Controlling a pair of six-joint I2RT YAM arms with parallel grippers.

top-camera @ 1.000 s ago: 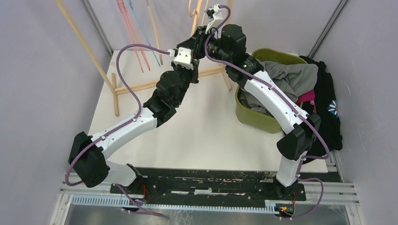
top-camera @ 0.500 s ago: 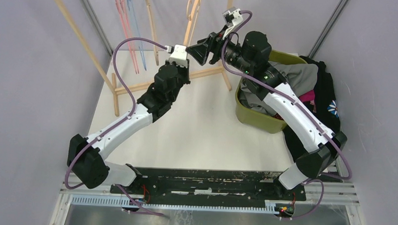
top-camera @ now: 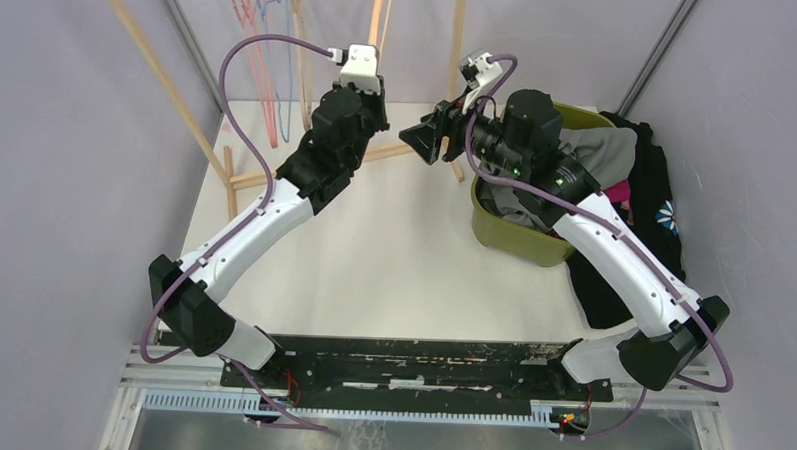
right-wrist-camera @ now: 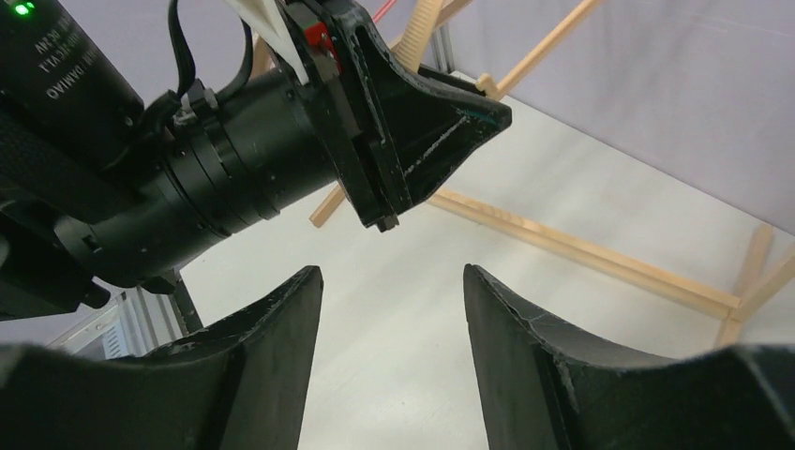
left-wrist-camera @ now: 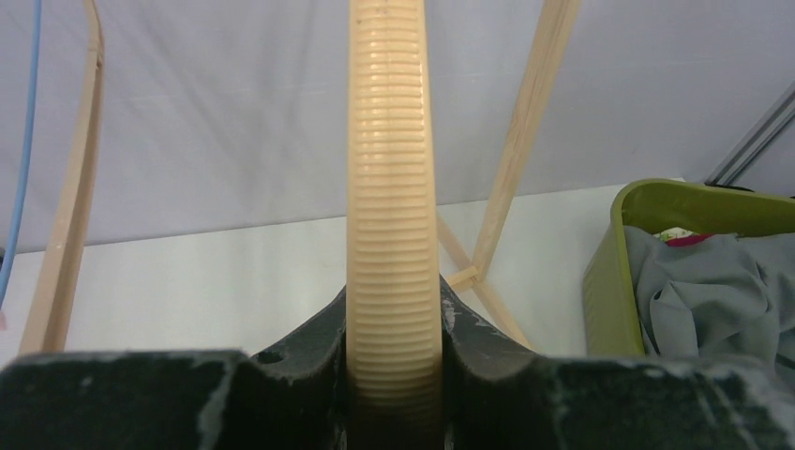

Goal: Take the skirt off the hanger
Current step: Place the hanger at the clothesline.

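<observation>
My left gripper is shut on a beige ribbed hanger, which stands straight up between its jaws with no cloth on the part that shows. In the top view the left gripper is raised at the back by the wooden rack, the hanger above it. My right gripper is open and empty, and sits just right of the left one. No skirt hangs on the hanger. A grey garment lies in the green basket; I cannot tell whether it is the skirt.
The wooden rack's base bars cross the back of the white table. Pink and blue hangers hang at the back left. A pile of dark clothes lies right of the basket. Grey walls close both sides.
My left arm has lifted the hanger up and back toward the rack. My right gripper has drawn away to the right and lower, open and empty.
</observation>
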